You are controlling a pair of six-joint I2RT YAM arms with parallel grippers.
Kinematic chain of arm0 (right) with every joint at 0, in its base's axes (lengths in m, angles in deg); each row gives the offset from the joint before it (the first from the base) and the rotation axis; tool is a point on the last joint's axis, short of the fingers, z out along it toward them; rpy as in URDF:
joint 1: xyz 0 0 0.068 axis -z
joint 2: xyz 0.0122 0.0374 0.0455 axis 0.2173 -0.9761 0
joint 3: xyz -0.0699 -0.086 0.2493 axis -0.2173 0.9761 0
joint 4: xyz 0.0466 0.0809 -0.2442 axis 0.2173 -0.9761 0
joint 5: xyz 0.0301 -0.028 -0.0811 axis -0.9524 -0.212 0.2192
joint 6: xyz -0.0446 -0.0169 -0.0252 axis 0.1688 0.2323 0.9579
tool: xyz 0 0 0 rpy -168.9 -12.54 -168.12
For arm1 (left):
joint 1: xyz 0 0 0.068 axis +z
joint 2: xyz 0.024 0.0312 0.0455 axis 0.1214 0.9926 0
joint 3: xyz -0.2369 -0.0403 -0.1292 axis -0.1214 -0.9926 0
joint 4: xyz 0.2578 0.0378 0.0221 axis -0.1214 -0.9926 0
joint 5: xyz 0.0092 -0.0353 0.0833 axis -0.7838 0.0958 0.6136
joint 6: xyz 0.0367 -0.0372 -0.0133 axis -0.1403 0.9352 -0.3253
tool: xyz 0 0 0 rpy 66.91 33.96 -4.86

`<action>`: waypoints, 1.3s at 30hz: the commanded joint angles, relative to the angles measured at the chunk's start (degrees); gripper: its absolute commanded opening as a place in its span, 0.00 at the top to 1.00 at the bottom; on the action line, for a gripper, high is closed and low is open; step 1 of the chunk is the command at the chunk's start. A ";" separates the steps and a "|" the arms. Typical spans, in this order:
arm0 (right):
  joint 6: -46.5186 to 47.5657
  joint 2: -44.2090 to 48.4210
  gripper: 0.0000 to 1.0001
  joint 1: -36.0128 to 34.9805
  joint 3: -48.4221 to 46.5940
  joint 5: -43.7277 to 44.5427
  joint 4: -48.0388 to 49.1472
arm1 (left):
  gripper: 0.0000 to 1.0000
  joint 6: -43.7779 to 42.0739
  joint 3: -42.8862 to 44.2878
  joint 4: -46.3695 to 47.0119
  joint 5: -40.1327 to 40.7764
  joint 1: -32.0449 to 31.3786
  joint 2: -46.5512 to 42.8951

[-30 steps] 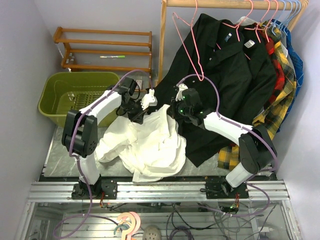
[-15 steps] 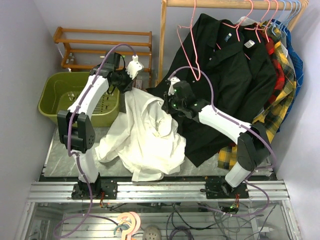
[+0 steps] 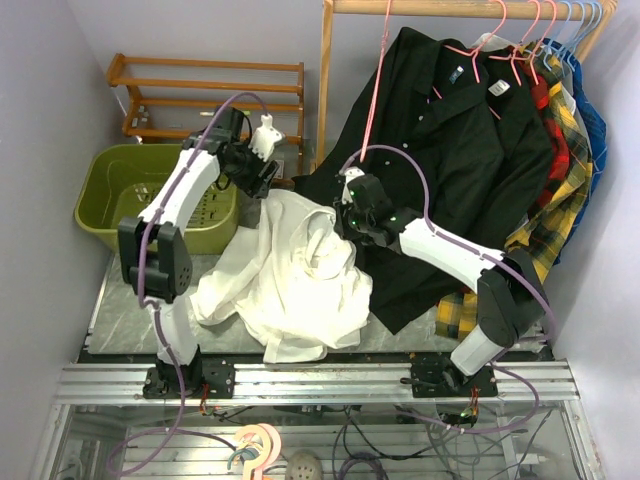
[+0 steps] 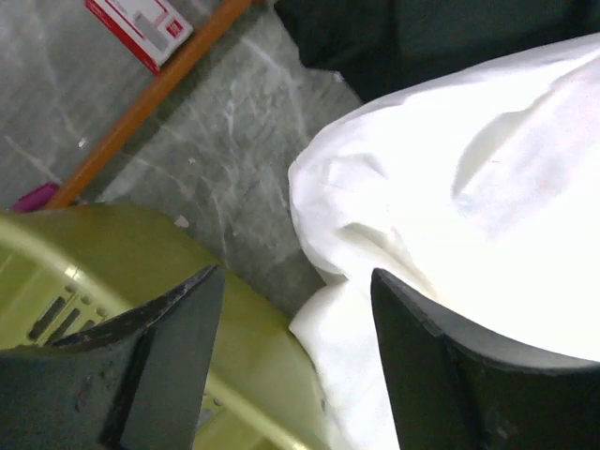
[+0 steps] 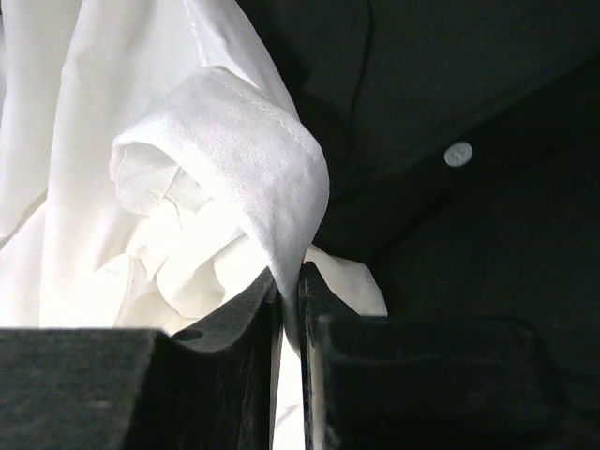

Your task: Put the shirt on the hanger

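Where the jaws of the right gripper are pressed together, a stitched fold of the shirt is pinched between them, so that the white cloth is lifted at one point while the rest is left to hang. From that grip the shirt is draped downward and leftward and heaped on the grey tabletop, its bulk lying between the two arms. The jaws of the left gripper are spread apart with nothing between them. They are held to the right of the green basket, just beside the upper edge of the raised cloth, a pose judged to prepare a second grasp by which the garment could be spread open. The hanger is hung by its hook from the wooden rail above the right gripper and is viewed nearly edge-on as a thin pink line; it is touched neither by the shirt nor by either arm. Behind it the black shirt is hung, forming the dark ground against which the pinched fold appears in the right wrist view. Which part of the shirt is gripped cannot be told; a shoulder opening would probably have to be found before the wire could be passed inside.
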 commanded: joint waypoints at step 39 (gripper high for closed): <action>-4.74 9.10 0.00 -0.38 -26.82 27.93 2.73 | 0.28 16.50 -27.85 17.42 3.61 -15.99 -15.16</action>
